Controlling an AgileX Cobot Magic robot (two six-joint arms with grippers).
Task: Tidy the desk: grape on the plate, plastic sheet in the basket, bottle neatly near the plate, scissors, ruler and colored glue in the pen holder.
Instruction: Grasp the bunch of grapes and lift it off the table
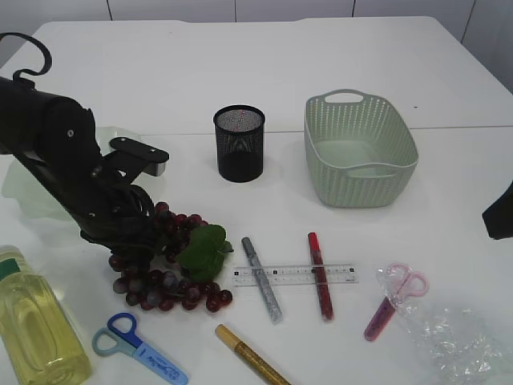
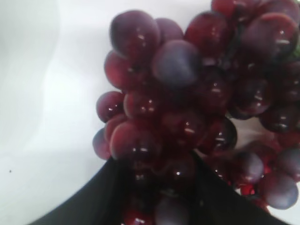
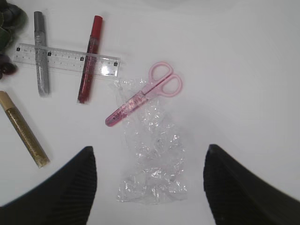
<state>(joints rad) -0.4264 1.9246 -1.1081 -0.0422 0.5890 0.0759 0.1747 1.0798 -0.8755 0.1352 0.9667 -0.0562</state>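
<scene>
My left gripper [image 1: 132,249] is down on the dark red grape bunch [image 1: 168,281] with a green leaf, and its jaws [image 2: 154,187] close round grapes [image 2: 178,93] on the table. The pale plate [image 1: 24,192] lies behind the left arm. My right gripper [image 3: 150,154] is open above the crumpled clear plastic sheet [image 3: 152,159], apart from it. Pink scissors [image 3: 145,93] overlap the sheet's far end. The clear ruler [image 1: 296,274] lies across silver [image 1: 262,278] and red [image 1: 321,277] glue sticks; a gold one [image 1: 248,357] lies nearer. The oil bottle [image 1: 32,321] stands front left.
The black mesh pen holder [image 1: 239,143] and the green basket [image 1: 361,148] stand at the back middle. Blue scissors [image 1: 136,345] lie at the front, right of the bottle. The right arm [image 1: 498,212] shows only at the right edge.
</scene>
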